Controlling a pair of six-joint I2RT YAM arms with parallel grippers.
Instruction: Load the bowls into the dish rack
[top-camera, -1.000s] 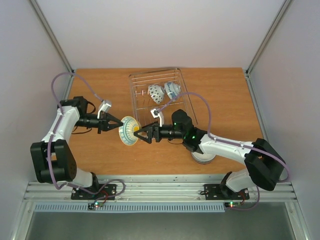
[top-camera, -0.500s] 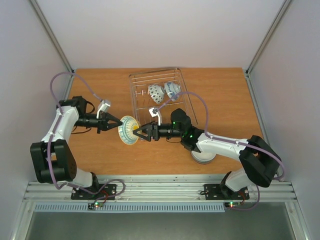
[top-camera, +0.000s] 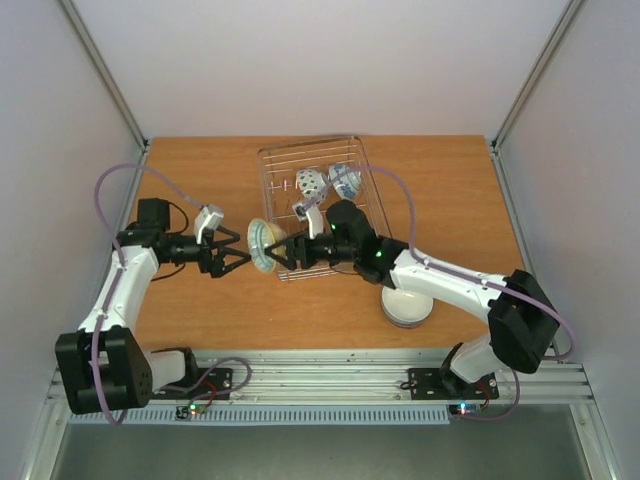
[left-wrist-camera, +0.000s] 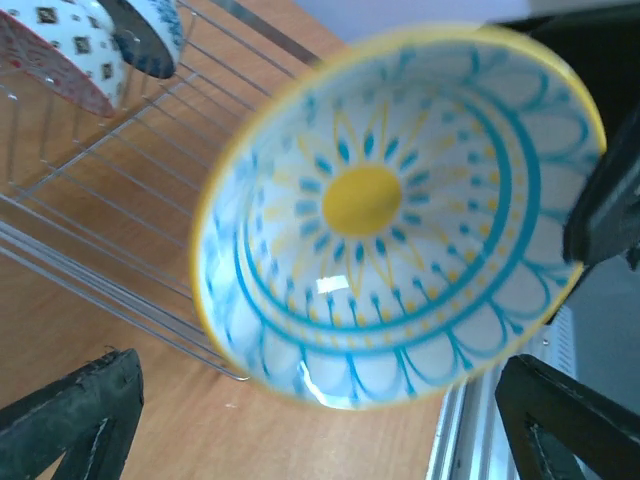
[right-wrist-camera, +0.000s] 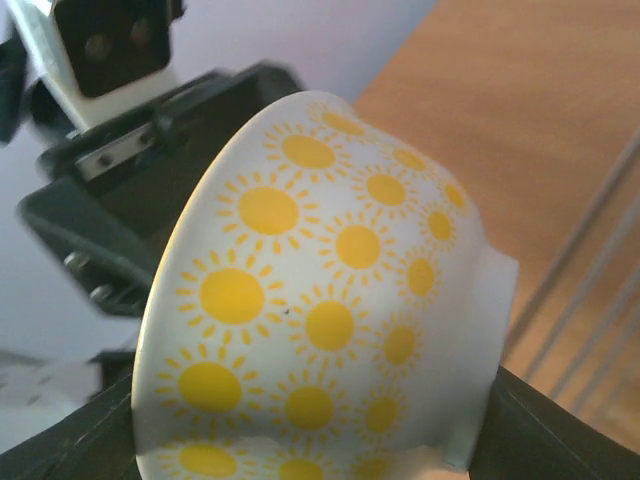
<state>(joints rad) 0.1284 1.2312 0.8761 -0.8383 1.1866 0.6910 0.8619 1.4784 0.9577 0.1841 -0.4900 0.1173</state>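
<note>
A white bowl (top-camera: 262, 245) with yellow suns outside and a blue-and-yellow pattern inside (left-wrist-camera: 390, 210) hangs on its side above the table, just left of the dish rack's near-left corner. My right gripper (top-camera: 281, 251) is shut on it, and its sun-patterned outside (right-wrist-camera: 320, 310) fills the right wrist view. My left gripper (top-camera: 232, 252) stands open a little to the bowl's left, with its dark fingertips (left-wrist-camera: 80, 410) wide apart and clear of the bowl. The silver wire dish rack (top-camera: 266, 190) holds a dotted white bowl (top-camera: 310, 184) and a blue-and-white bowl (top-camera: 345, 178), both on edge.
A cream bowl (top-camera: 407, 305) sits on the wooden table under my right forearm, near the front edge. Rack wires (left-wrist-camera: 90, 200) run just behind the held bowl. Grey walls enclose the table on three sides.
My left gripper has opened and let go of the sun bowl. The right gripper has closed on the bowl and carried it toward the rack's near-left corner.
</note>
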